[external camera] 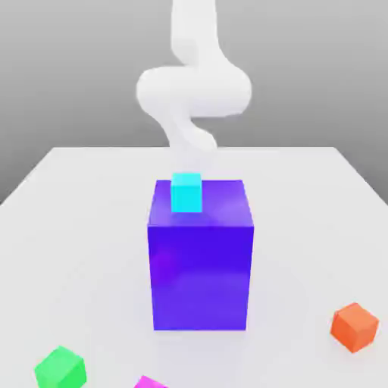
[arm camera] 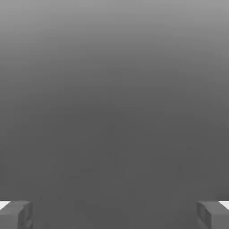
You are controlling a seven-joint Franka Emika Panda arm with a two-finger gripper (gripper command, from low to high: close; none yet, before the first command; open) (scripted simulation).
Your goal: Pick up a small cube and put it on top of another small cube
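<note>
The small cube (external camera: 150, 383), magenta, peeks in at the front edge of the exterior view, partly cut off. The other small cube (external camera: 61, 369), bright green, lies on the table a little to the exterior view's left of it. My white arm (external camera: 193, 91) rises at the back of the table, behind a big blue-purple block, far from both cubes. In the hand view my gripper (arm camera: 114, 214) is open: its two grey fingertips (arm camera: 15, 214) stand wide apart with nothing between them, against plain grey.
The big blue-purple block (external camera: 201, 258) stands mid-table with a cyan small cube (external camera: 186, 192) on its top, a little left of the middle. An orange small cube (external camera: 355, 326) lies at the front on the exterior view's right. The white table (external camera: 76, 227) spreads on both sides of the block.
</note>
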